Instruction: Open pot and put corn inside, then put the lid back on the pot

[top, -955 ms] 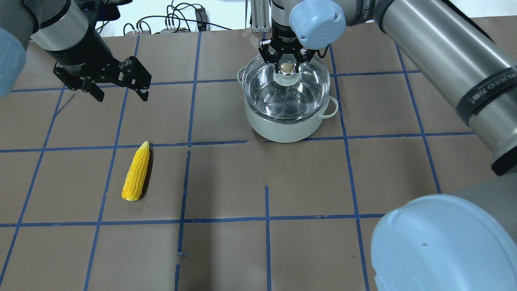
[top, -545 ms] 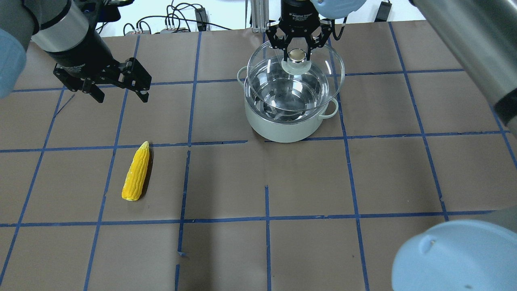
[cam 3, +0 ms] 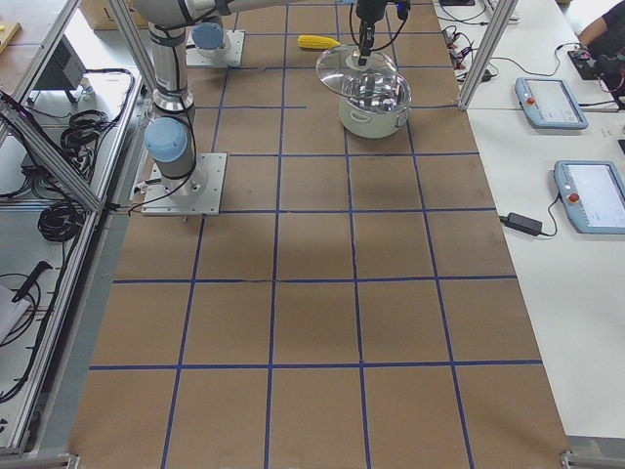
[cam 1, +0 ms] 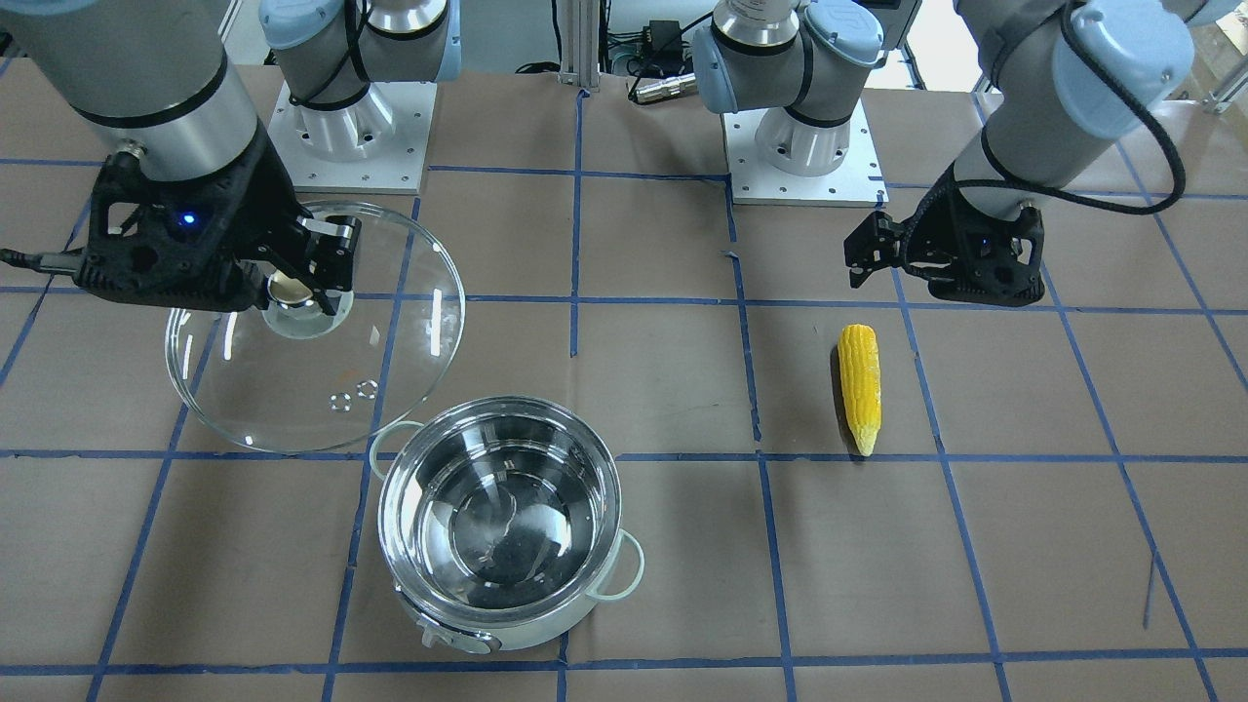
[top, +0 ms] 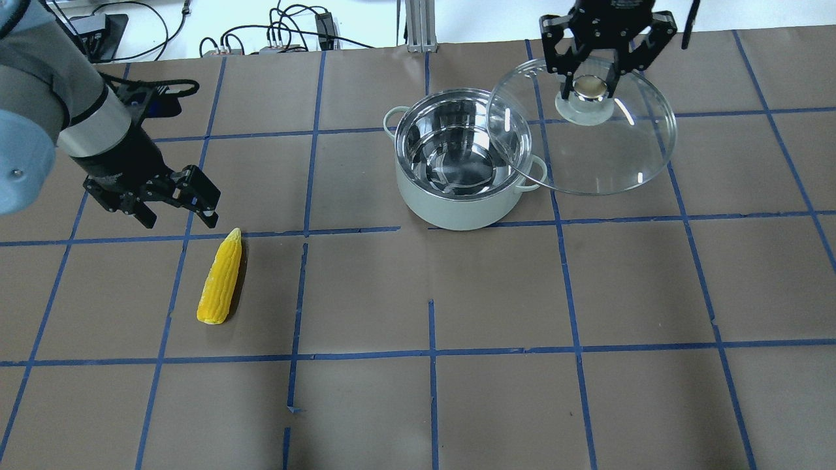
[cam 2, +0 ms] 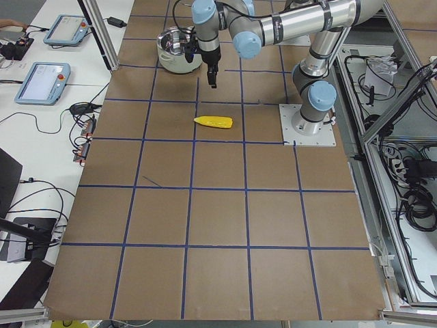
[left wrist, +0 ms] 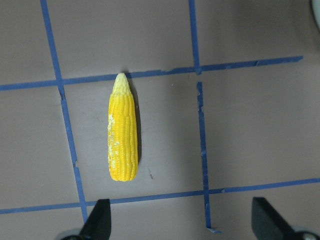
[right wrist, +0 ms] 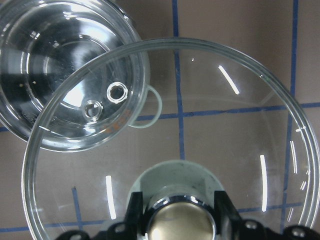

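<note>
The pot (top: 457, 210) stands open and empty at the table's back middle; it also shows in the front view (cam 1: 517, 629). My right gripper (top: 590, 86) is shut on the knob of the glass lid (top: 597, 160) and holds it raised to the right of the pot, its edge overlapping the pot's right rim in the overhead view. The right wrist view shows the lid (right wrist: 210, 115) with the pot (right wrist: 30, 125) at the upper left. The corn (top: 221, 279) lies on the table at the left. My left gripper (top: 177, 219) is open and empty just behind the corn's tip; the corn (left wrist: 123, 132) lies between its fingers' line in the wrist view.
The table is covered in brown paper with a blue tape grid (top: 431, 352). Cables (top: 287, 32) lie beyond the far edge. The two arm bases (cam 1: 351, 127) stand at the robot's side.
My right gripper has lifted the lid off the pot and carried it to the right. My left gripper has come down and forward, closer to the corn's tip.
</note>
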